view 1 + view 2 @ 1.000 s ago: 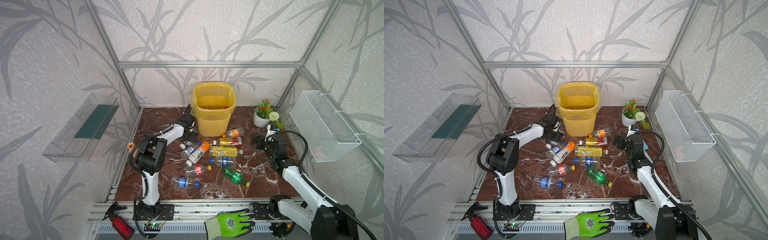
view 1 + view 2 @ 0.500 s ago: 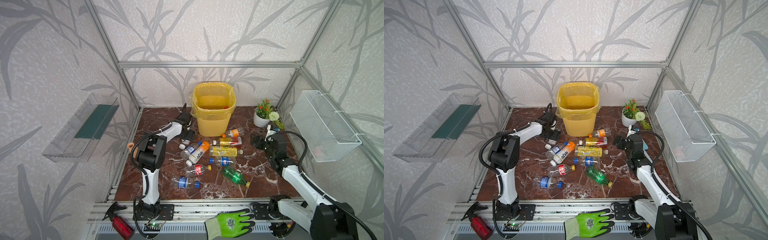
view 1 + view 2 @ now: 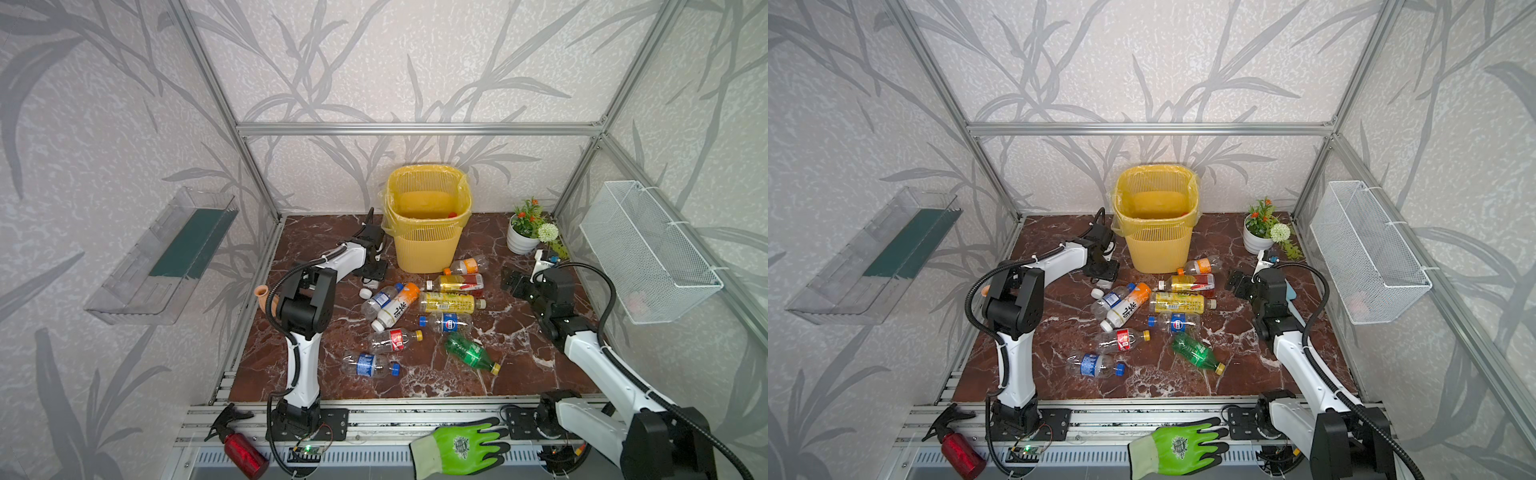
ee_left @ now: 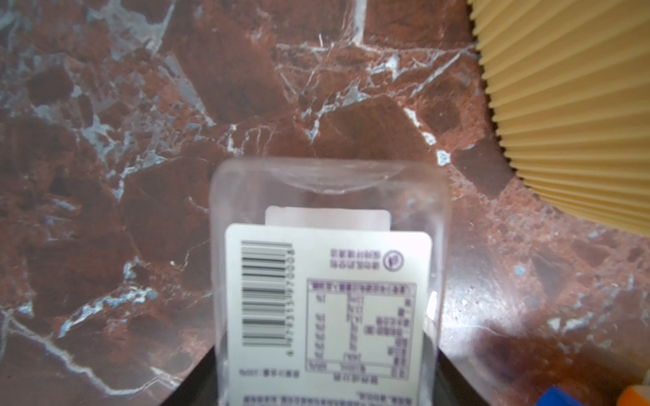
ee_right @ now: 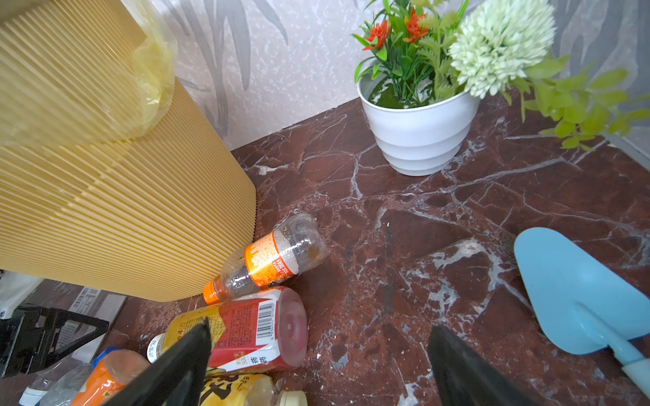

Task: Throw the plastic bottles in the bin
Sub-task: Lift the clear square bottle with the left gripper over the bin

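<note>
Already in bin (image 3: 426,249): maybe one.
On bench (image 3: 519,374): nine plastic bottles (image 3: 449,302).
My left tool (image 3: 372,272): around clear bottle (image 4: 327,281); can't tell if gripping.
My right tool (image 5: 320,328): open, empty.

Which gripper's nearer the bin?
Left: the left gripper sits low beside the bin, jaws on a clear bottle; the right gripper is farther off on its other side.

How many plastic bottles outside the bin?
10. One clear bottle between the left gripper's jaws; nine before the bin: orange, red-yellow, yellow, white, red-label, green, blue left, blue centre, blue front. More may hide inside.
</note>
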Available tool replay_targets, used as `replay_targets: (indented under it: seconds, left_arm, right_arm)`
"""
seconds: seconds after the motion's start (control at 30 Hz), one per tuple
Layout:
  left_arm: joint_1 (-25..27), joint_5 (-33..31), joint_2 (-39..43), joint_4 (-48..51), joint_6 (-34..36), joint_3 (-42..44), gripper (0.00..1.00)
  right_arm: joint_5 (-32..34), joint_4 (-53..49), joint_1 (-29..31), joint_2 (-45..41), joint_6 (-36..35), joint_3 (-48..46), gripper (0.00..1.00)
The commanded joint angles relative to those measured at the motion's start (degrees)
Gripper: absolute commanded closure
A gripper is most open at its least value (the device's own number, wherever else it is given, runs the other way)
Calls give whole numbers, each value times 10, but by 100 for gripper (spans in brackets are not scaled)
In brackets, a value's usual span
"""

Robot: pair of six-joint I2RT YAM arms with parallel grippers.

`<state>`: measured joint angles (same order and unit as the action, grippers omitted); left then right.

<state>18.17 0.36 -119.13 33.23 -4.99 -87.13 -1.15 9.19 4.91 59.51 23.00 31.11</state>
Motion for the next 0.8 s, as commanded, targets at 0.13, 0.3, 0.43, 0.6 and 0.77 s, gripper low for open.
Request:
replay_targets:
  seconds: [0.13,0.3,0.43,0.6,0.77]
  left_arm:
    - [-8,2,159,-25,-37,33,42]
    - [-14,-20,306,-93,-73,72,44]
    - [-14,-55,428,-193,-90,105,44]
    - [-13,-47,521,-379,-74,134,45]
    - [7,-6,483,-480,-74,83,50]
  right_arm:
    - [-2,10,-3,-18,9,6,3]
    - [-3,17,-3,-22,18,1,3]
    - [-3,22,-3,-26,22,0,3]
    - [0,23,-3,-36,22,-1,3]
    - [4,12,-3,-50,14,-2,3]
